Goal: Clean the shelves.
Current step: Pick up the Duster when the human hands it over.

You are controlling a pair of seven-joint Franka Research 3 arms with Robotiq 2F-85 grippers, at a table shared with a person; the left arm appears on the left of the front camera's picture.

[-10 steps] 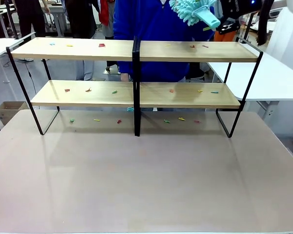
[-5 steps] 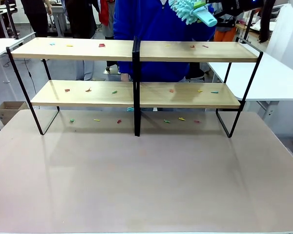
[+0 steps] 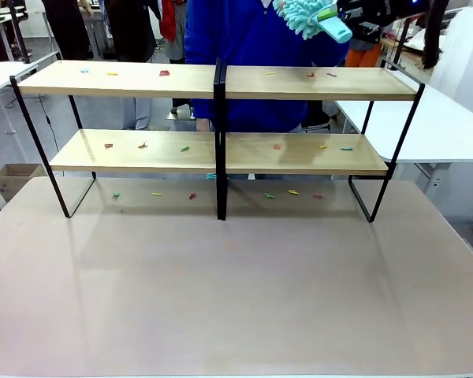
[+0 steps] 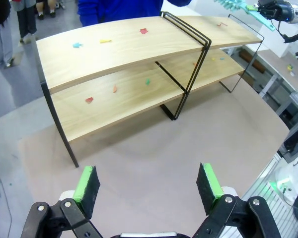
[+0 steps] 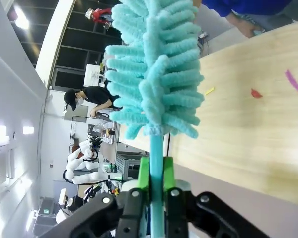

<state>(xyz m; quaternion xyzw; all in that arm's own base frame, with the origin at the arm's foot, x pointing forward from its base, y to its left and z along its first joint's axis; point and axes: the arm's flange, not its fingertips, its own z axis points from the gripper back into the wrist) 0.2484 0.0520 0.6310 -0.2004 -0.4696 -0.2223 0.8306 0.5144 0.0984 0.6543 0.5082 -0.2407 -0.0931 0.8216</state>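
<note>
**Duster pinched high over the rack's right end**

The front view's top edge cuts off my right arm and the crown of the fluffy turquoise chenille duster (image 3: pixel 306 14). My right jaws are pressed onto its thin turquoise handle, holding it sideways above the right end of the two-tier light-wood shelves on a black metal frame (image 3: pixel 142 79), clear of the top board. My left jaws are spread wide and empty, tilted down over the grey-brown tabletop (image 4: pixel 154 148) where the shelves stand. Small coloured scraps (image 3: pixel 164 73) dot both boards.
</note>
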